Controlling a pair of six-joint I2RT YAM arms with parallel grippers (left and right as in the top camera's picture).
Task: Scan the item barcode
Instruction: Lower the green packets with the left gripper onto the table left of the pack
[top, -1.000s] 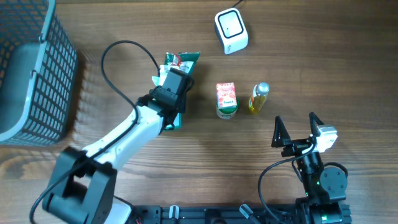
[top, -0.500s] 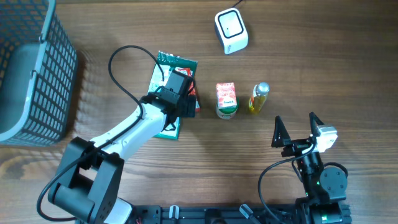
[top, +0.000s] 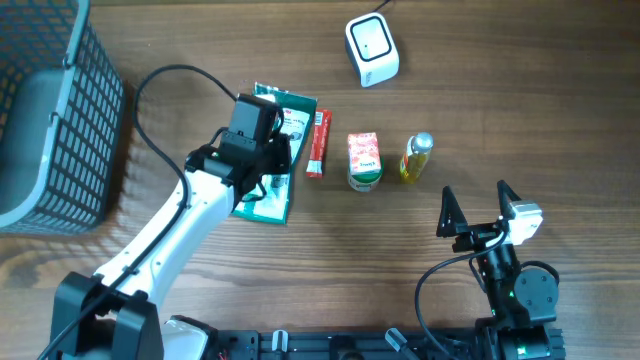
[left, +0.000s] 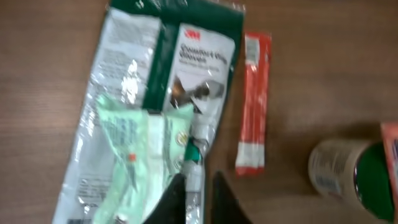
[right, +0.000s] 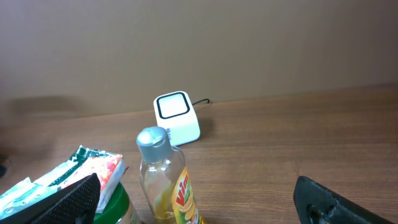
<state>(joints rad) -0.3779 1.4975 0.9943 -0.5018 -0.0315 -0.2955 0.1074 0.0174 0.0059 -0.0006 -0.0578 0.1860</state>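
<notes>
Left wrist: left fingers (left: 227, 203) narrow over crinkly glossy packet (left: 155, 93); right fingers (right: 324, 200) wide apart.

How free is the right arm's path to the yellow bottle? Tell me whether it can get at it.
Probably yes. The right gripper stands open near the yellow bottle, with bare table between them; the carton sits on the bottle's far side, out of the way.

Overhead straight down, wrists close, scanner (top: 371, 50) shared
</notes>
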